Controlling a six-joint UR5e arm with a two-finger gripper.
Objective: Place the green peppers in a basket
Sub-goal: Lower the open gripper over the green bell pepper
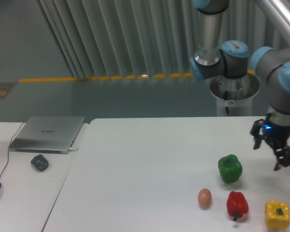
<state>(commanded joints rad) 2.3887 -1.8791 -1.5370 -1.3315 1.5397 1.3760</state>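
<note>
- Along the lower right edge of the frame you have three things to leave alone: the yellow pepper (277, 214) in the corner, the red pepper (237, 204) left of it, and the egg (204, 196) further left. They lie close together, so keep the tool's fingers above them when you descend.
- Just behind the red pepper, a little higher in the frame, stands the green pepper (230, 168) on the white table (150, 164), apart from the others and untouched. This is the one you must take.
- To the right of it and higher, the tool (272, 147) hangs above the table with its two fingers spread and nothing between them. It is near the green pepper but not over it.
- I judge the step in hand is the approach. Bring the tool to the left until it is centred over the green pepper, then go straight down.
- The pepper is glossy and lobed, so let the fingers close across two flat sides, low on the body, not on the stem.
- No basket is visible in the frame, so I cannot tell you where to carry it.
- At the far left lie a laptop (48, 133) and a small dark object (39, 162); they are well apart from your work.
</note>
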